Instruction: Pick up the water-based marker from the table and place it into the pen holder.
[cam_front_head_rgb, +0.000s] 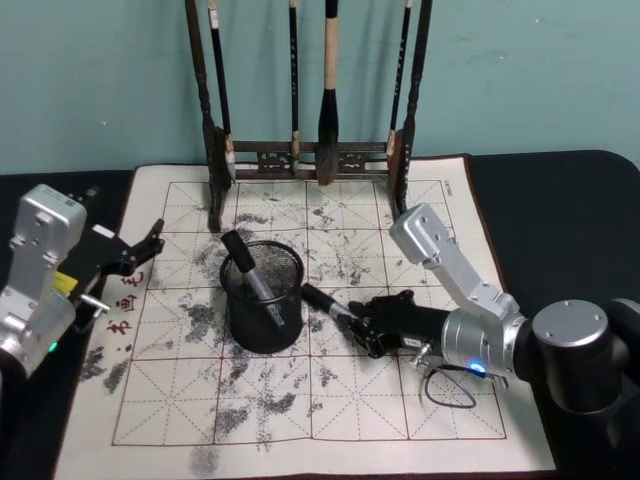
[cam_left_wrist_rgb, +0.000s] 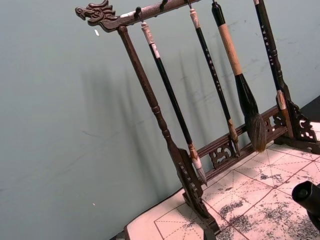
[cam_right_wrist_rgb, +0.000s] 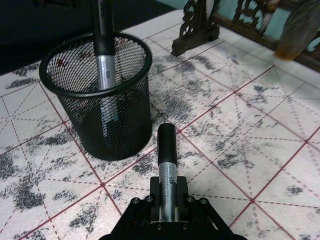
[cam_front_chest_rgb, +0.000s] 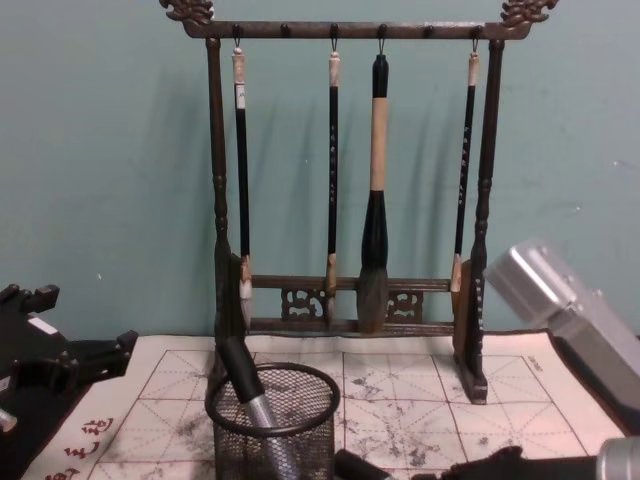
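Your right gripper (cam_right_wrist_rgb: 167, 202) is pinching the marker (cam_right_wrist_rgb: 166, 160), its long axis running straight out past the fingertips, cap just short of the pen holder (cam_right_wrist_rgb: 122, 125) ahead; left gripper (cam_front_head_rgb: 135, 255) is idling farther off.

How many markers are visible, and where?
2. The first marker leans inside the pen holder; the second marker is just right of it, gripped by the right gripper. The left gripper idles, open, at left.

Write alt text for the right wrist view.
The right end effector grips a black-and-silver marker beside a black mesh pen holder that already holds another marker. An ink-stained grid mat lies beneath, a wooden brush rack behind.
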